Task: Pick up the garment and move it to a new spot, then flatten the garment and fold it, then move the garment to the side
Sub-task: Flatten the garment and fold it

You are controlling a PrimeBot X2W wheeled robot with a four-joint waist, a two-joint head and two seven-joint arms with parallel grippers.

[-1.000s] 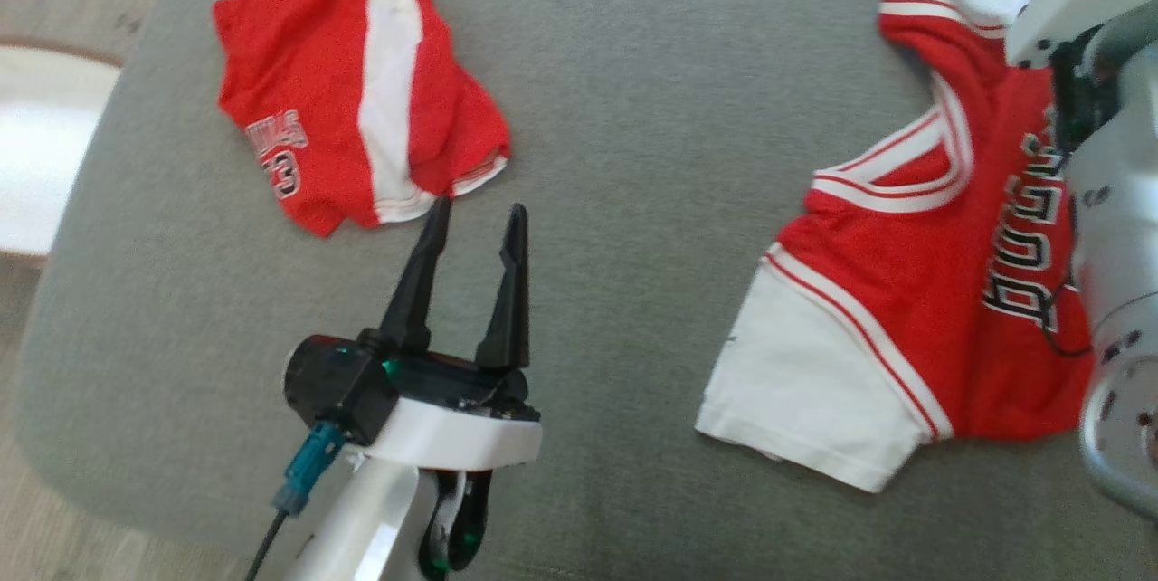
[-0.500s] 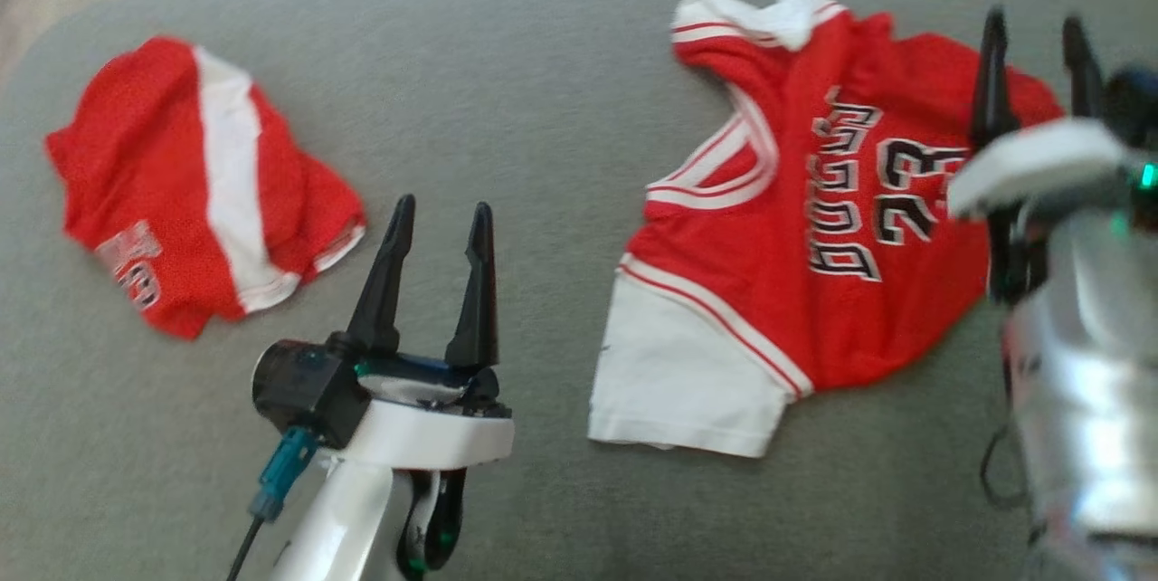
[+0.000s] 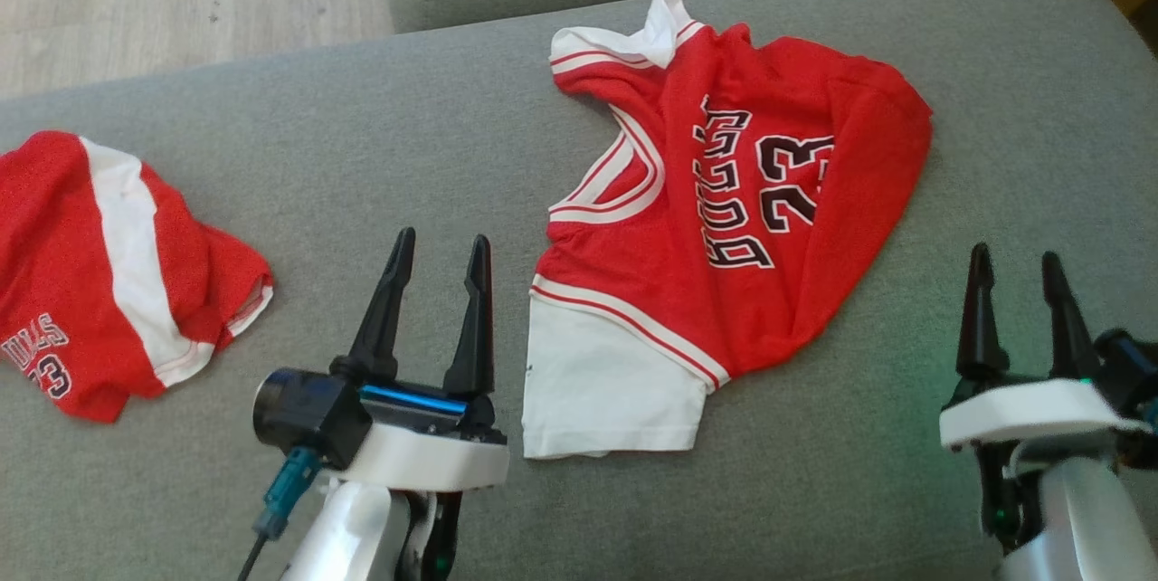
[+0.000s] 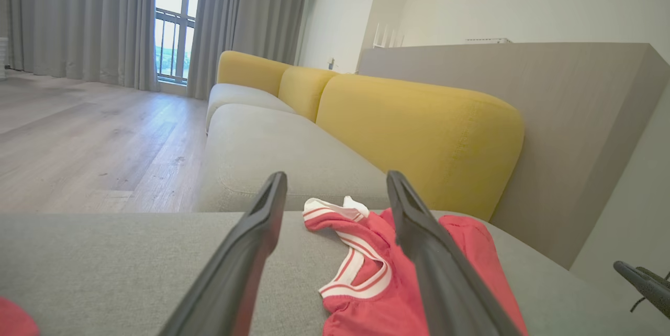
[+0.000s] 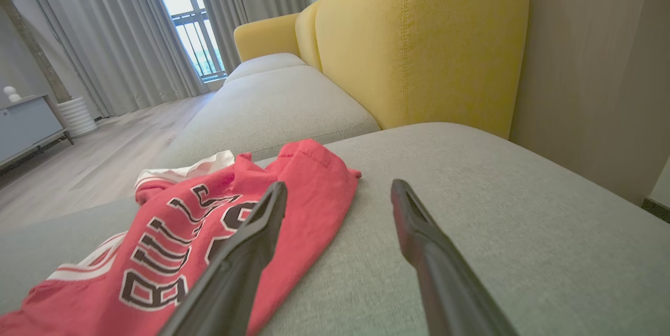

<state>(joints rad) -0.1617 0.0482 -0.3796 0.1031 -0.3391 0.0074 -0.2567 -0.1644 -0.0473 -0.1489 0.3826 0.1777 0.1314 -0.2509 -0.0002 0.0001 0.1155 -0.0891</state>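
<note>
View shifts right vs a sec ago; right pincer [image 3: 1014,253] now clear of rumpled red-and-white basketball jersey [image 3: 742,228], which lies mid grey fabric sofa cushion [image 3: 407,156], left pincer [image 3: 441,237] just beside. Both spread, empty. Jersey unflattened.

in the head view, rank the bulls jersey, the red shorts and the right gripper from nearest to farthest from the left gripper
Measured from the left gripper:
1. Jersey: just to its right, with the sleeve edge beside the fingers.
2. Shorts: off to its left, near the picture's left edge.
3. Right gripper: far across at the lower right, beyond the jersey.
</note>
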